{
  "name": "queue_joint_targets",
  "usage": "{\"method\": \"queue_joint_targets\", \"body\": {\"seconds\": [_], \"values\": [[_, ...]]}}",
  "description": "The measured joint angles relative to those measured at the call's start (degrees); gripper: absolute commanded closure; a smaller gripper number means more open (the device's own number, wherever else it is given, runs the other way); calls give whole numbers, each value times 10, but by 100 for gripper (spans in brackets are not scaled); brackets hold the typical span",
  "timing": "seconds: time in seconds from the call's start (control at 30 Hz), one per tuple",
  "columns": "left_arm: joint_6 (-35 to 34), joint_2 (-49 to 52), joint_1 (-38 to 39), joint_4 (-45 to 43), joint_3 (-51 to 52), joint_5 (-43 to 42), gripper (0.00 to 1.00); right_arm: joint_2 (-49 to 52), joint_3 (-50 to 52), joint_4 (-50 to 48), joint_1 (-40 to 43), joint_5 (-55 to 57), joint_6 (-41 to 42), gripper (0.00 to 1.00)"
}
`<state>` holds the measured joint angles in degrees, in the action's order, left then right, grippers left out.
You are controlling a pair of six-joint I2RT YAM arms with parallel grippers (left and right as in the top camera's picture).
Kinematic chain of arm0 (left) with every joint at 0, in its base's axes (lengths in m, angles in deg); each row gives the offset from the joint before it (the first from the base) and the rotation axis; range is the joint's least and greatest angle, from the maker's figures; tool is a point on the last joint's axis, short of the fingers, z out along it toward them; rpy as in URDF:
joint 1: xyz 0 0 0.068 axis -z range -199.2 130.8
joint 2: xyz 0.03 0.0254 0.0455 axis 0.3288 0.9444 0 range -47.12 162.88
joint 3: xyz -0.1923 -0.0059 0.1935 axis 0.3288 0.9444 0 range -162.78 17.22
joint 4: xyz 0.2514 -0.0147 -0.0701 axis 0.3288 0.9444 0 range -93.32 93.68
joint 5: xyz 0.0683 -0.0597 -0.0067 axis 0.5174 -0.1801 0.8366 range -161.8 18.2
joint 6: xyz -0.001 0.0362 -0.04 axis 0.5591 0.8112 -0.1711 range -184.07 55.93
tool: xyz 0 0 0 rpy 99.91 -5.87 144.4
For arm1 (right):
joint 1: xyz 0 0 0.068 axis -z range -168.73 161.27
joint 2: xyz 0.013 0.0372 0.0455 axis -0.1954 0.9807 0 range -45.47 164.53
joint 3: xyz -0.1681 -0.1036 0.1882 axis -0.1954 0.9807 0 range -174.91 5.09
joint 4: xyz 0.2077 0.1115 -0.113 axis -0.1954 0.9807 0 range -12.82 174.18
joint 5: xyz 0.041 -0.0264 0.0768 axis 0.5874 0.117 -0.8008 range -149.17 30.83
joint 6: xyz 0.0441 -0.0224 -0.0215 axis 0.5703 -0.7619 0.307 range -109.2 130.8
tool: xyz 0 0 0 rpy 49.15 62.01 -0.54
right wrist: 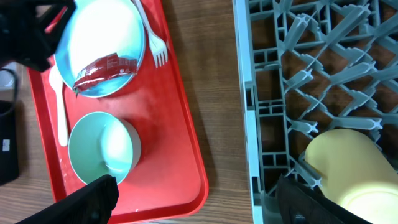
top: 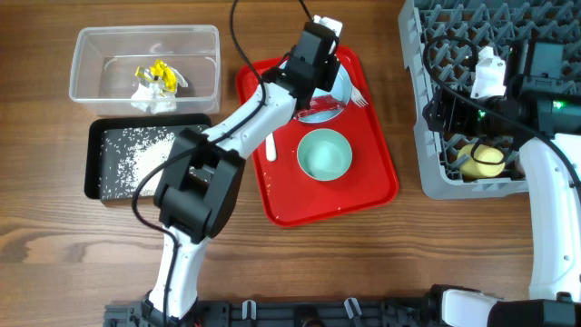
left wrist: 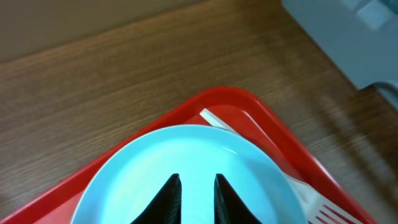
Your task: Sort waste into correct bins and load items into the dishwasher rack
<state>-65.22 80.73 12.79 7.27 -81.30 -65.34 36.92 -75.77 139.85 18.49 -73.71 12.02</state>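
On flat red tray (top: 368, 186), overhead: pale blue round plate (top: 343, 86).
L wrist: left gripper (left wrist: 198, 183) slightly apart, empty, over plate.
R wrist: right gripper (right wrist: 194, 186) spread wide, empty; small red wrapper (right wrist: 106, 67) on plate; yellow cup (right wrist: 348, 168) in grey pegged rack (right wrist: 245, 93).

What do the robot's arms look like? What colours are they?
Both are smooth white tubes joined by chunky black blocks: see the left arm and the right arm. A thin black cable loops off the left one, and a tiny green light glows on the right one. The left pincer and right pincer each have two black fingers.
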Motion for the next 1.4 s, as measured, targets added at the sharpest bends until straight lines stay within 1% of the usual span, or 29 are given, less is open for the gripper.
{"method": "queue_joint_targets", "body": {"seconds": [0.07, 0.13, 0.27, 0.33, 0.57, 0.77, 0.93, 1.03, 1.23, 1.4], "values": [[-4, 16, 0, -10, 0, -1, 43, 0, 0, 1, 0, 0, 0, 14], [-7, 27, 0, 10, 0, -4, 36, 0, 0, 1, 0, 0, 0, 14], [5, 29, 3, 90, 0, -4, 27, 0, 0, 3, 0, 0, 0, 14], [16, 29, 5, 124, 0, -4, 24, 0, 0, 3, 0, 0, -1, 14], [39, 23, 5, 144, -14, -7, 23, 0, 0, 5, 0, 0, -1, 14], [60, -17, 5, 207, -38, -30, 25, 0, 0, 9, 0, 0, -2, 14], [65, -15, 5, 259, -41, -34, 31, 0, 0, 10, 0, 0, -3, 13], [64, -6, 5, 282, -41, -34, 30, 0, 0, 10, 0, 0, -5, 14], [70, 15, 5, 290, -41, -40, 30, 0, 0, 10, 0, 0, -5, 14], [99, 15, 4, 291, -41, -73, 30, 0, 0, 10, 0, 0, -5, 14]]}}
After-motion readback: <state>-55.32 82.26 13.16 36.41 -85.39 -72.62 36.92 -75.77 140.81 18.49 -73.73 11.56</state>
